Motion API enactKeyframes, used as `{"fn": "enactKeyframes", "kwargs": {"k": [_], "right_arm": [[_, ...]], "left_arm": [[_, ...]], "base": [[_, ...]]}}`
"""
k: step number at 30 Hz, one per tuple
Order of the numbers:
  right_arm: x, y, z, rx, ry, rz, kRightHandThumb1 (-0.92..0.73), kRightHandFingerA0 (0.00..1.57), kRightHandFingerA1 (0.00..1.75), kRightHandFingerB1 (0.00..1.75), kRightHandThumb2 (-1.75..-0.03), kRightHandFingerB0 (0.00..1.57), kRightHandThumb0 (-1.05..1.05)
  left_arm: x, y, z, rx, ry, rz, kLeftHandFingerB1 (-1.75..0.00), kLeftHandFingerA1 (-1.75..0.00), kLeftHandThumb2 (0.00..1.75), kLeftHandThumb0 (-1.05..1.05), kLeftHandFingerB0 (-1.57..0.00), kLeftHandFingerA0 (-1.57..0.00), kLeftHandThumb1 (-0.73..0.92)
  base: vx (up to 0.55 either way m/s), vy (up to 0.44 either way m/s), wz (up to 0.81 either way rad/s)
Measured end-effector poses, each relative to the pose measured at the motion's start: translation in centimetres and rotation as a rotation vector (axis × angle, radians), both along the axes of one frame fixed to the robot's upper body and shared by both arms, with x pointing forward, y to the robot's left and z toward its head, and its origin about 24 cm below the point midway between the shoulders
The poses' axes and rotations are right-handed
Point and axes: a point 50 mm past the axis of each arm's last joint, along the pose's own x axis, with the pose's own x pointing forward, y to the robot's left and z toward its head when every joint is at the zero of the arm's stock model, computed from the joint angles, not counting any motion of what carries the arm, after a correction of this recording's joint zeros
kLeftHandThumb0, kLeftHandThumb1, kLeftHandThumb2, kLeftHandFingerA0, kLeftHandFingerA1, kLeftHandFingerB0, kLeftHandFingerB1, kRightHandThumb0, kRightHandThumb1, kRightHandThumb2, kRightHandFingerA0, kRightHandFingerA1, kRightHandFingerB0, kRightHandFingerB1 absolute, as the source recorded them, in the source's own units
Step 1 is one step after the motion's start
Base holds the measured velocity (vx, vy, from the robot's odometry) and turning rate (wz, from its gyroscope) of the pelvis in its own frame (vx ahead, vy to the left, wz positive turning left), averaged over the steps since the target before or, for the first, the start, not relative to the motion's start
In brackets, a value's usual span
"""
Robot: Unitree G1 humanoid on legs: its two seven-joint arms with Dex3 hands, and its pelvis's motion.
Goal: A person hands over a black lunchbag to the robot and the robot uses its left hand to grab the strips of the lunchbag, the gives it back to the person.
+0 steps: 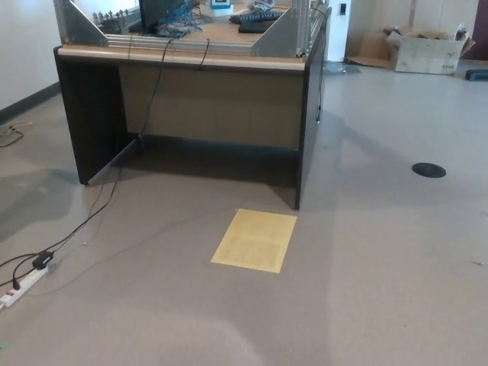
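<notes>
Neither of my hands shows in the head view, and no black lunchbag or person is in sight. The view looks down on a grey floor in front of a dark desk (194,99).
A yellow sheet (255,239) lies on the floor before the desk. A white power strip (23,283) with black cables lies at the lower left. A cardboard box (427,49) stands at the back right, and a black floor disc (428,169) sits at the right.
</notes>
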Motion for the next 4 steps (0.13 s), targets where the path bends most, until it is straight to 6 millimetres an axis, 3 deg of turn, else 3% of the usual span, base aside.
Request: {"fn": "enactKeyframes", "kwargs": {"k": [1, 4], "right_arm": [[0.0, 0.0, 0.0, 0.0, 0.0, 0.0, -0.76, 0.42, 0.4, 0.36, -0.63, 0.38, -0.68], [-0.11, -0.07, -0.04, -0.002, 0.0, -0.002, -0.75, 0.42, 0.41, 0.37, -0.63, 0.38, -0.66]], "left_arm": [[-0.02, 0.0, -0.02, -0.001, 0.002, -0.001, -0.23, -0.21, 0.65, -0.7, -0.09, -0.02, 0.79], [-0.03, -0.07, -0.02, -0.006, 0.001, -0.007, -0.23, -0.22, 0.65, -0.69, -0.1, -0.03, 0.77]], "base": [[0.0, 0.0, 0.0], [0.0, 0.0, 0.0]]}}
